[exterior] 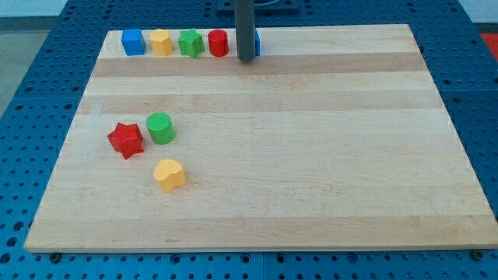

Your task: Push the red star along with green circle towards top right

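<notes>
With no jaws to open or hold anything, my tip (246, 59) stands at the desk's (311, 155) far edge, well apart from the red star (126, 140) touching the green circle (161, 127) at near left, so it should circle to the star's lower-left and push diagonally through both.

Red star (126, 139): flat on board, left-centre area. Green circle (161, 127): upright short cylinder, just beside the star at its 2 o'clock, apparently touching.
</notes>
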Available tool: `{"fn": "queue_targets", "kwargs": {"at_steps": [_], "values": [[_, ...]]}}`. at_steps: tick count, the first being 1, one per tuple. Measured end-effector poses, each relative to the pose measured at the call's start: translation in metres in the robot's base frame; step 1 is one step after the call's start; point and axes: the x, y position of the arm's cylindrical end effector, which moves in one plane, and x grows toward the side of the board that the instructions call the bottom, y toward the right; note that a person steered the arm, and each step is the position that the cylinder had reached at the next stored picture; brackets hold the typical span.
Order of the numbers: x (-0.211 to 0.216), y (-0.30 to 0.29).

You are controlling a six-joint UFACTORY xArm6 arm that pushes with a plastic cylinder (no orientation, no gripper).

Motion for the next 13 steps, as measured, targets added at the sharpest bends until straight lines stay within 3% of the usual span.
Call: {"fn": "queue_targets", "kwargs": {"at_steps": [2,6,10,13], "values": [[0.068,-0.001],[0.069,-0.002],[0.075,-0.187],[0.148,-0.263]]}}
